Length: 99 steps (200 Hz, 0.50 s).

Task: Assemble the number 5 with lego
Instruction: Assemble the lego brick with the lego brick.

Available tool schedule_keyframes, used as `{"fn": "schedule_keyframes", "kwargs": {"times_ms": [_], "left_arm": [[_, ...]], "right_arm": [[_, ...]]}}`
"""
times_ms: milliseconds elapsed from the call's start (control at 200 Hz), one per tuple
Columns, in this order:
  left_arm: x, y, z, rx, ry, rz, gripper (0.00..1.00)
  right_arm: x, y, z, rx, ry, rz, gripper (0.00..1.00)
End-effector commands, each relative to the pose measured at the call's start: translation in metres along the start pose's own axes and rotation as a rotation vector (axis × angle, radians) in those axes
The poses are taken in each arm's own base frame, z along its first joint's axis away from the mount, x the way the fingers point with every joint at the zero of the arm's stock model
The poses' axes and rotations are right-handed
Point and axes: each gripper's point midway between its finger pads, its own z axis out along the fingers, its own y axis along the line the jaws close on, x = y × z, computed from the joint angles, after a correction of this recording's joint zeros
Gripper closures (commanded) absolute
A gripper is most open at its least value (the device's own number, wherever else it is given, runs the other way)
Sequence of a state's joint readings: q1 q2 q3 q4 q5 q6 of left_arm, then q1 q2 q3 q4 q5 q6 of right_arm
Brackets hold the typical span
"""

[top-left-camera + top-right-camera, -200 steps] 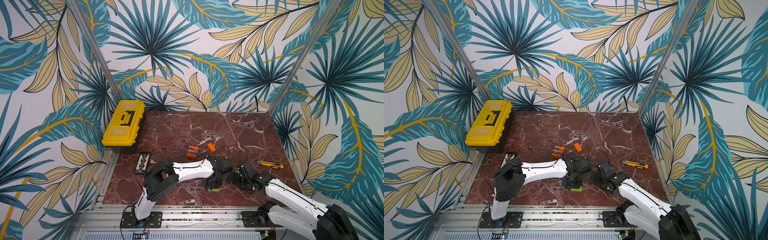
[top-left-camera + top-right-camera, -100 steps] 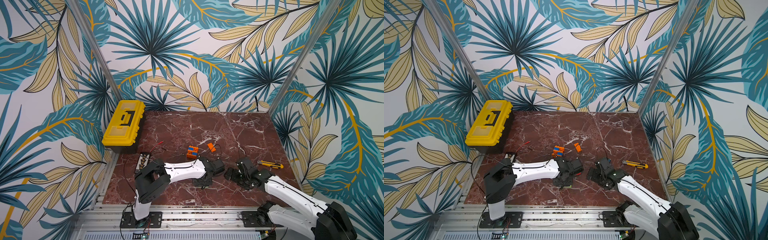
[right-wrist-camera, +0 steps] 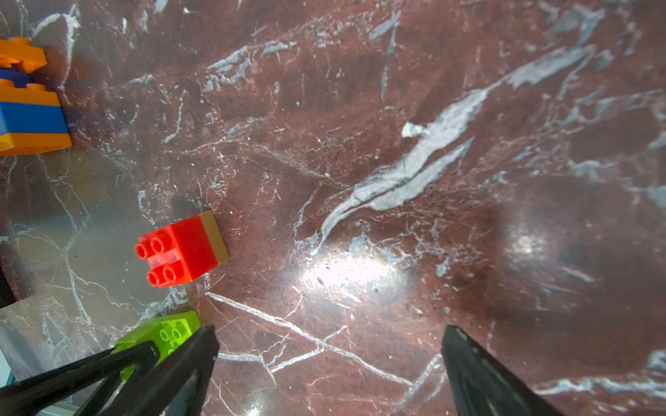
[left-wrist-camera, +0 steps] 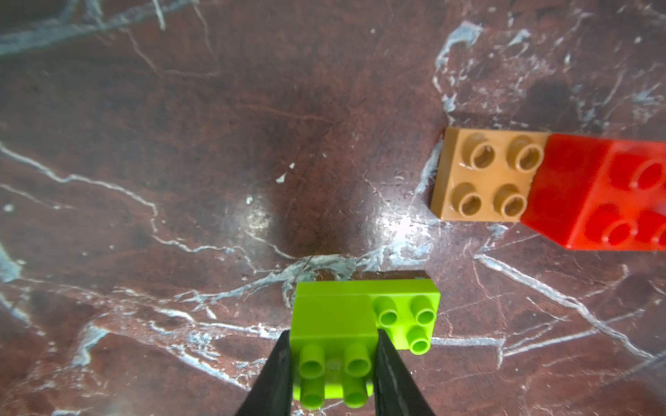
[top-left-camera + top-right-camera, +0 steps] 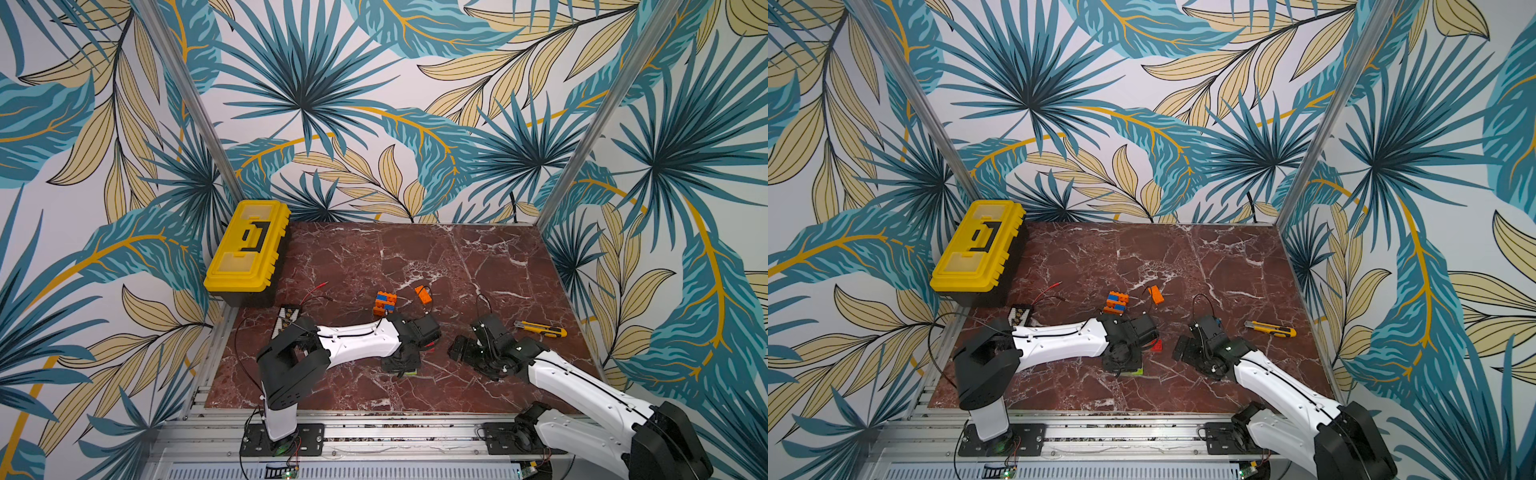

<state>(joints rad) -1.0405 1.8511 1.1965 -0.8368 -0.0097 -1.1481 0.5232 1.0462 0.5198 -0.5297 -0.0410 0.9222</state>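
1. Since the earlier top views, the left tool has drawn toward 9 o'clock with its load. This has uncovered the red brick in a top view. The right tool has barely moved.
2. Left tool: clamped tight on the upper lime green brick, which is seated on a longer lime green brick. Whether the pair is clear of the surface cannot be told.
3. Orange-and-blue stack: at 12 o'clock from the left tool in both top views, apart from it. A loose orange brick lies near it, toward 2 o'clock.
4. Red brick: near the left tool at 2 o'clock, touching a tan brick. Whether the two are clipped together cannot be told.
5. Right tool: jaws spread wide, holding nothing, low over bare surface at 3 o'clock from the left tool.
6. Assessment: the lego lies in separate groups and no figure 5 is formed. The shift appears to pull the green pair away from the red and tan pieces, so joining is judged outstanding. The free right tool is placed to steady or fetch a brick.
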Motion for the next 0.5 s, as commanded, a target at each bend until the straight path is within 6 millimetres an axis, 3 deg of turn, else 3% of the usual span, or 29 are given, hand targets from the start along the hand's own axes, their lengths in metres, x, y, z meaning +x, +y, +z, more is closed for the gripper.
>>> {"fn": "schedule_keyframes", "kwargs": {"times_ms": [0,491], "left_arm": [[0.031,0.042,0.079,-0.149,0.143,0.001,0.83],[0.035,0.064,0.091,-0.217,0.134,-0.007,0.83]], "right_arm": [[-0.005,-0.003,-0.007,0.021,-0.021,0.017,0.01],[-0.012,-0.002,-0.014,0.041,-0.046,0.011,0.01]]}}
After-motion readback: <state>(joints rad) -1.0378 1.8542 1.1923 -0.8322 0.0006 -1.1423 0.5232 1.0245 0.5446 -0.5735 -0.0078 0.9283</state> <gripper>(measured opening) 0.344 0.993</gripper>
